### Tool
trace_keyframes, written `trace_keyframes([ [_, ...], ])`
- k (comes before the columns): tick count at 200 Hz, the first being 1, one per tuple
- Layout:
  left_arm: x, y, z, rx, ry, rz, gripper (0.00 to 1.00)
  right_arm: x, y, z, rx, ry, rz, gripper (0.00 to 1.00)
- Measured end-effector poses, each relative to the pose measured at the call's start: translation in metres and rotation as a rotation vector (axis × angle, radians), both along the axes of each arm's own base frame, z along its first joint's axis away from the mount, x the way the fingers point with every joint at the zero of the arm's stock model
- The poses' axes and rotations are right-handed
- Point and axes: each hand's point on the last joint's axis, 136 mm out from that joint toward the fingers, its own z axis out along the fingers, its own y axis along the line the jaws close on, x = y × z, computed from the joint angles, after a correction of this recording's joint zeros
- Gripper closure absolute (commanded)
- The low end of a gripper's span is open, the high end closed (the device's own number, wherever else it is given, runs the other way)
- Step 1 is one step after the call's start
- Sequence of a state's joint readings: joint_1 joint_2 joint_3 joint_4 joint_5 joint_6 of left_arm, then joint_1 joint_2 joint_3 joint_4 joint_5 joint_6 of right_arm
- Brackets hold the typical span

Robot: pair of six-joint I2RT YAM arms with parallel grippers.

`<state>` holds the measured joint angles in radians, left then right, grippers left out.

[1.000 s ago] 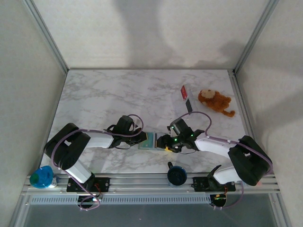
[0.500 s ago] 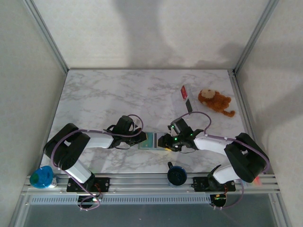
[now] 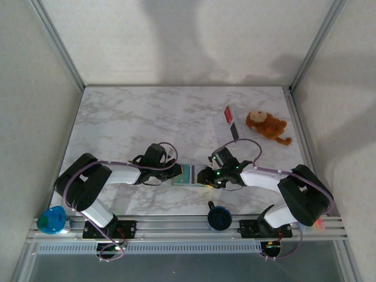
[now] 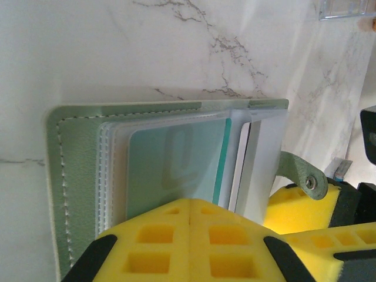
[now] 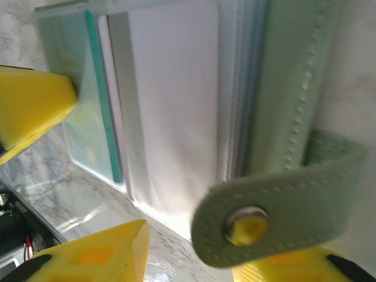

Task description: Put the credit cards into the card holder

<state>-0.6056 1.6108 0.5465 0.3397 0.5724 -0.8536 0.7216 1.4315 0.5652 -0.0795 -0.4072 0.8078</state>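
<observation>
From above, the card holder [image 3: 187,174] lies open on the marble table [image 3: 129,117], near the front edge and about midway between the arms. The left gripper [image 3: 174,174] reaches it from the left and the right gripper [image 3: 203,176] from the right. The red card [image 3: 230,117] sits well apart at the far right, just left of a brown plush toy [image 3: 267,126].

In the left wrist view, the left gripper [image 4: 189,212] has its yellow fingers pressed together with no gap, and they lie over the near edge of the card holder [image 4: 76,176]. The holder's green cover is spread flat with clear sleeves fanned over it. The white card with a teal band [image 4: 176,158] sits inside one sleeve. The snap strap [image 4: 296,173] sticks out at the holder's right side.

In the right wrist view, the right gripper [image 5: 191,254] has its jaws apart. The snap strap [image 5: 264,217] curls between them, overlapping one finger and leaving a gap to the other. Beyond it are the card holder's [image 5: 294,82] sleeves and the teal-banded card [image 5: 88,117].
</observation>
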Motion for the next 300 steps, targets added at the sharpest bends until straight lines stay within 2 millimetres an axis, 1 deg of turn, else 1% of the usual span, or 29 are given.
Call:
trace_keyframes([
  [19,0.0,0.0,0.0,0.0,0.0,0.0,1.0,0.001,-0.008,0.002,-0.045,-0.021,-0.004,0.52],
  [39,0.0,0.0,0.0,0.0,0.0,0.0,1.0,0.002,-0.012,0.005,-0.06,-0.031,-0.005,0.56],
  [69,0.0,0.0,0.0,-0.001,0.003,0.003,1.0,0.003,-0.006,0.01,-0.036,-0.021,0.009,0.63],
  [92,0.0,0.0,0.0,-0.007,-0.001,0.007,1.0,0.006,0.002,0.01,-0.021,-0.011,0.023,0.64],
  [116,0.0,0.0,0.0,-0.014,-0.006,0.01,1.0,0.008,0.005,0.005,-0.023,0.003,0.035,0.64],
  [139,-0.001,0.001,0.0,-0.016,-0.008,0.01,1.0,0.007,0.005,-0.001,-0.033,0.013,0.042,0.63],
  [186,0.0,0.001,0.0,-0.016,-0.009,0.01,1.0,0.008,0.006,0.0,-0.031,0.007,0.052,0.62],
  [201,0.0,0.001,0.0,-0.016,-0.009,0.01,1.0,0.009,0.007,0.0,-0.031,0.004,0.054,0.58],
  [219,0.0,0.001,0.0,-0.016,-0.009,0.01,1.0,0.009,0.007,0.001,-0.03,-0.002,0.061,0.57],
  [264,-0.001,0.001,0.0,-0.016,-0.008,0.01,1.0,0.009,0.006,0.002,-0.033,-0.01,0.065,0.56],
  [280,0.0,0.001,0.0,-0.016,-0.008,0.01,1.0,0.009,0.007,0.002,-0.032,-0.01,0.064,0.51],
  [300,0.0,0.0,0.0,-0.015,-0.007,0.01,1.0,0.01,0.007,0.003,-0.03,-0.013,0.065,0.49],
])
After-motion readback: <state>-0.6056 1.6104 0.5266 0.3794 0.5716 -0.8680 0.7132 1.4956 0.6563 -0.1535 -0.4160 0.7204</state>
